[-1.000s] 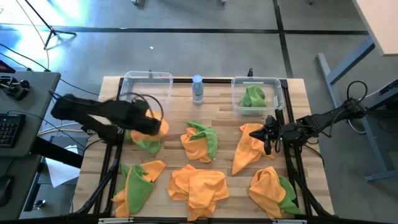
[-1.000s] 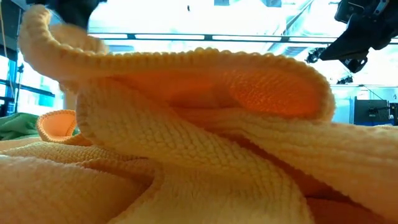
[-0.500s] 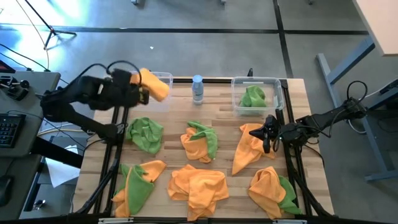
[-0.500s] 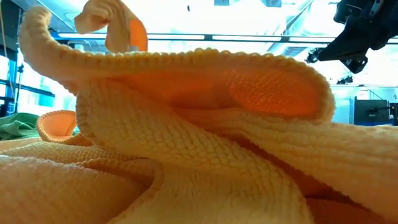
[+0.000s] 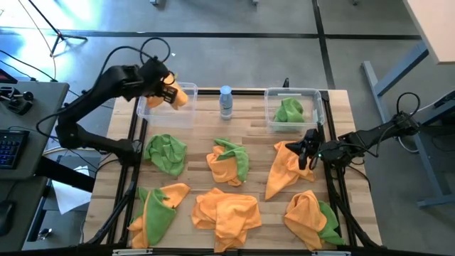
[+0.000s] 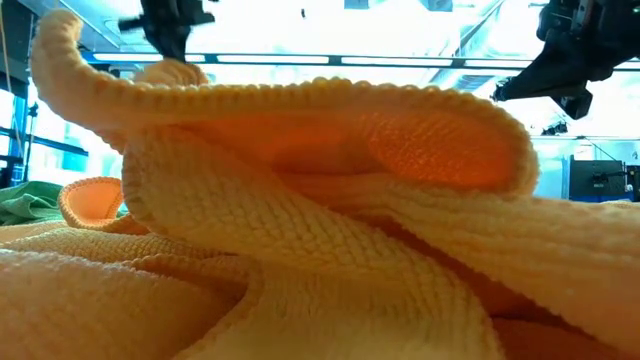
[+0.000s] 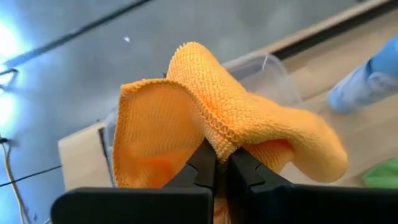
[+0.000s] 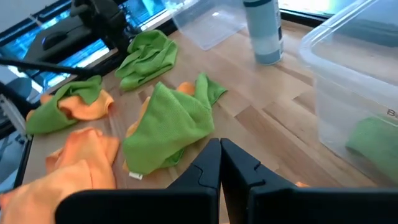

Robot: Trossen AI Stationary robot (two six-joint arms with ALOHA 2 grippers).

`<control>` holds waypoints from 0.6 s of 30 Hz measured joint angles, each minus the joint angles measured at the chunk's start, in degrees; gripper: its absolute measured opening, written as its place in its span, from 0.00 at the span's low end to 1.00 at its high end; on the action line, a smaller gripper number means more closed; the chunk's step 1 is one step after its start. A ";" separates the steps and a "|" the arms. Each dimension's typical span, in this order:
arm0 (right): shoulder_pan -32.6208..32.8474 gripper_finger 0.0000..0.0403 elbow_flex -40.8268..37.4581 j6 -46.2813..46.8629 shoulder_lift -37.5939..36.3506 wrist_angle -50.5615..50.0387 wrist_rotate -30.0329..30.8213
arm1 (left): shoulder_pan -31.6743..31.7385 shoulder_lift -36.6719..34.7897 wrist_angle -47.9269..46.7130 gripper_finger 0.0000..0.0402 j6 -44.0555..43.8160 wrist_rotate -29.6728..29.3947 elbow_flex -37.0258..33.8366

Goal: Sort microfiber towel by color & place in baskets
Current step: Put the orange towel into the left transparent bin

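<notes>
**Orange towel arriving over the left basket**

The left hand [image 5: 166,90] is hanging above the left basket [image 5: 151,112] at the far left of the bench [image 5: 256,142], its fingers clamped together on an orange towel [image 5: 179,96]. A second ago this hand was down among the towels; it has since lifted the orange one clear, uncovering a green towel [image 5: 166,153] that is now lying alone. The release looks to be the next step.

The right hand [image 5: 310,147] is waiting near the bench's right edge, fingers pressed together and holding nothing, just beside the right basket [image 5: 318,107], which is holding a green cloth [image 5: 288,110]. Mixed orange and green piles are still lying across the bench.

The low view is almost wholly blocked by an orange heap [image 6: 320,230], so the left basket's contents are hard to judge.
</notes>
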 joint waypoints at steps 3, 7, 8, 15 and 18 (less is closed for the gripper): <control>0.00 0.00 0.00 1.65 0.00 0.00 0.74 | 4.75 0.44 5.70 0.00 4.89 4.30 -5.30; 0.00 0.00 0.00 3.43 0.00 0.01 0.80 | 10.84 1.25 13.12 0.00 10.03 12.56 -11.84; 0.00 0.00 0.00 3.61 0.00 0.02 0.83 | 12.10 1.60 14.75 0.00 11.01 14.10 -13.20; 0.00 0.00 0.00 5.09 -0.02 0.13 4.37 | 16.54 6.46 18.97 0.04 12.22 16.14 -17.47; 0.00 0.00 0.00 5.09 0.00 0.15 5.45 | 16.90 8.29 19.04 0.09 12.55 16.14 -17.47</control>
